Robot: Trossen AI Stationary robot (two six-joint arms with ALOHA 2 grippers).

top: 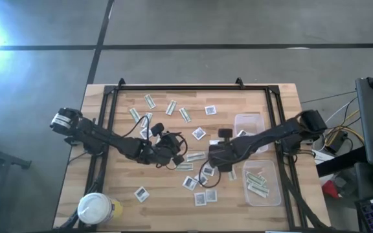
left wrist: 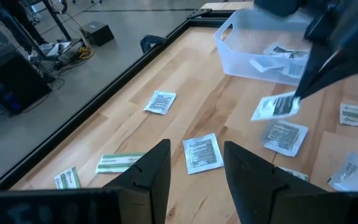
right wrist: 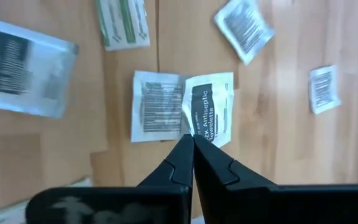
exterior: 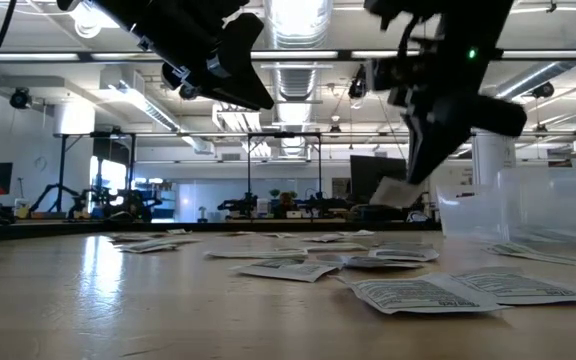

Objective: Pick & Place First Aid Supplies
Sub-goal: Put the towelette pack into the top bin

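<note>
One white packet (right wrist: 213,112) pinched in right gripper (right wrist: 191,146), above table centre

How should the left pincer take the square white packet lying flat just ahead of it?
From straight above, left pincer straddling the square white packet across two opposite edges: it lies flat, alone on bare wood. Right pincer holds another packet.

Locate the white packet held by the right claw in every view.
High view: the white packet is at the right claw's tip, near table centre.
Low view: it hangs under the claw, right of centre.
Left wrist view: lifted, right of centre.
Right wrist view: centre, pinched at its edge.
Shared landmark: the right claw gripping it.
</note>
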